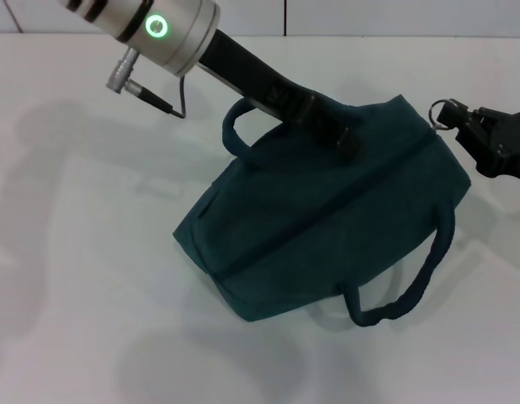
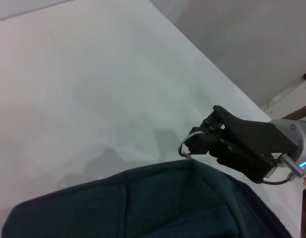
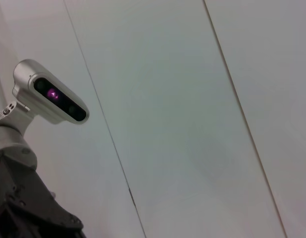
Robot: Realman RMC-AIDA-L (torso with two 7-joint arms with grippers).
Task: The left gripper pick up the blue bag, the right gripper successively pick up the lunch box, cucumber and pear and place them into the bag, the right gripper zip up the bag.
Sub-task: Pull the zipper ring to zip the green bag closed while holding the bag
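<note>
The blue bag (image 1: 319, 227) lies tilted on the white table, and its zip line runs shut across the top. My left gripper (image 1: 340, 126), with its silver wrist and green ring light, is closing on the bag's upper edge. My right gripper (image 1: 458, 122) is at the bag's right corner, shut on the ring zip pull (image 1: 445, 111). The left wrist view shows the right gripper (image 2: 197, 141) pinching the ring (image 2: 185, 148) just above the bag (image 2: 143, 208). The lunch box, cucumber and pear are out of view.
The white table (image 1: 83, 252) spreads around the bag. One loop handle (image 1: 235, 126) stands up behind the bag and the other (image 1: 416, 286) hangs at its front right. The right wrist view shows a white panelled wall (image 3: 192, 124) and a silver wrist camera (image 3: 51, 94).
</note>
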